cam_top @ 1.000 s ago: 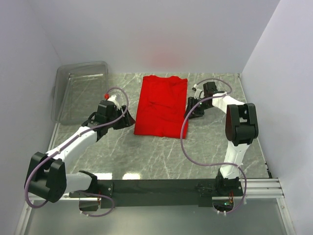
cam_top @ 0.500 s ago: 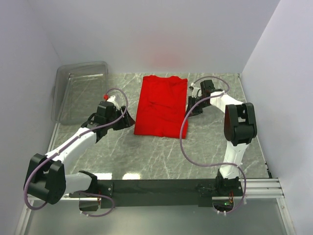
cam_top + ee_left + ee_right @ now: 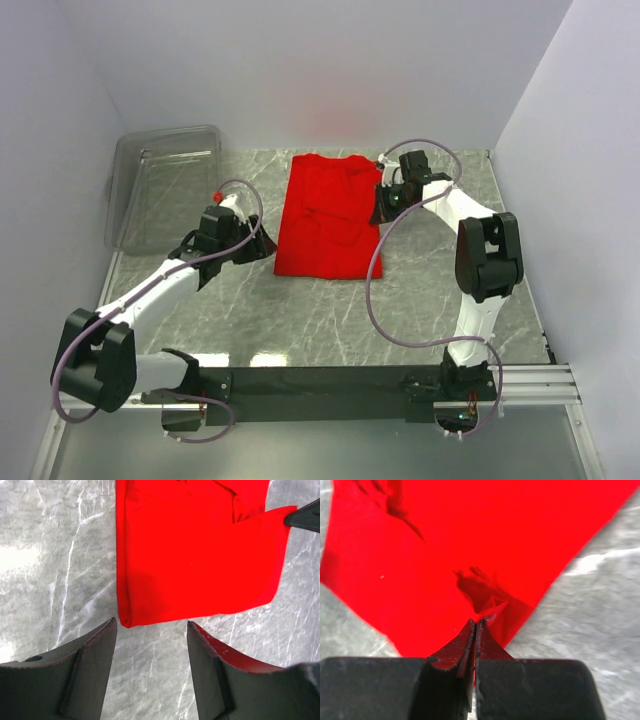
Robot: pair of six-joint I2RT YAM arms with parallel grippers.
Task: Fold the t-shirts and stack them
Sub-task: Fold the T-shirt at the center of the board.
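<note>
Red t-shirt (image 3: 330, 215) is lying flat on the marble-look table (image 3: 330, 330), centre-far, already narrowed into 1 long panel running near to far. Right gripper (image 3: 382, 205) is working the shirt's right edge, in the far half. Its fingers (image 3: 454, 655) are pressing together with a thin lip of red cloth pinched at the tips, and the fabric is tenting up slightly there in the right wrist view. Left gripper (image 3: 260, 245) is hovering just off the near-left corner of the shirt, fingers spread and holding nothing; in the left wrist view that corner is sitting just beyond the gap between the 2 fingers. Clear plastic bin (image 3: 165, 185) is sitting at the far left, well apart from the shirt. My read: a fold is starting, with the grasp on the right edge made and the carry not yet begun. Next move is probably calling for a sweep across the panel. With only 1 pinch point the rest of that edge is likely to sag or skew, so the left gripper probably needs to close on the near-left corner to anchor it. Only 1 shirt is showing, so stacking is looking a long way off.
</note>
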